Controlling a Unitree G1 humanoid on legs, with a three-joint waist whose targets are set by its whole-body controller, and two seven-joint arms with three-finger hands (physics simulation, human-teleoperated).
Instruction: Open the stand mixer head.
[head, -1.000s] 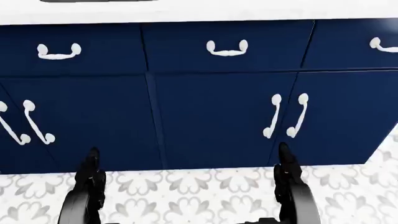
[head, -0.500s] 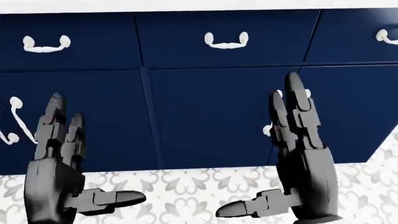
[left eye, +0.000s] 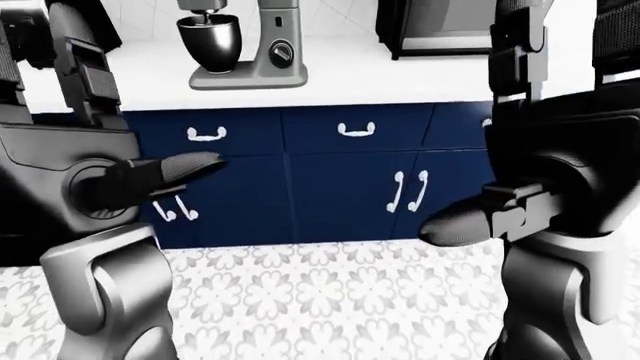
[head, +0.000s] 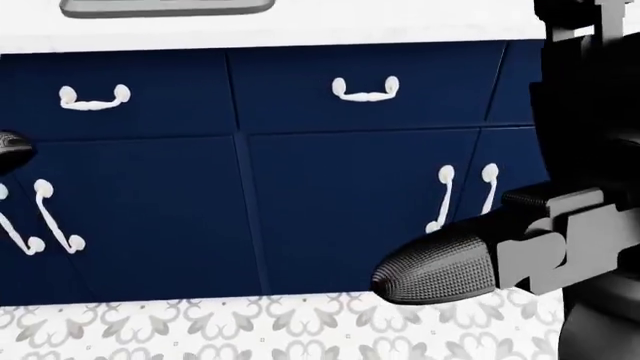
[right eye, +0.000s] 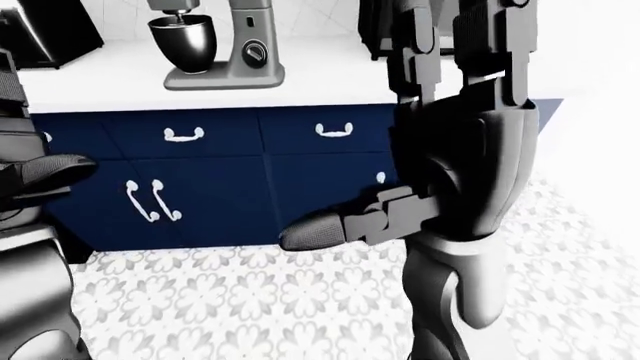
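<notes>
Our right hand (right eye: 460, 150) stands raised close to the cameras, fingers spread and pointing to twelve o'clock, its thumb (right eye: 340, 223) stretched toward nine o'clock; it grips nothing. Our left hand (left eye: 70, 157) is raised the same way at the left edge of the left-eye view, fingers apart and upright, thumb (left eye: 165, 174) pointing toward three o'clock, also empty. Both hands hang in the air well apart from the counter.

Between the hands, at twelve o'clock in the left-eye view, we see the stand mixer (left eye: 250, 45) on the white countertop (left eye: 350, 75). Its head runs out of the top of the view, so we cannot tell whether it is tilted. Its dark bowl (left eye: 209, 37) sits on the base with the beater (left eye: 203, 7) reaching down into it; whether the bowl holds anything else we cannot tell. At three o'clock of the mixer stands a dark appliance (left eye: 440, 26).

Below the counter run navy cabinets (head: 340, 195) with white handles (head: 365, 88), drawers and doors all shut. A floral tile floor (left eye: 320, 300) lies at six o'clock.
</notes>
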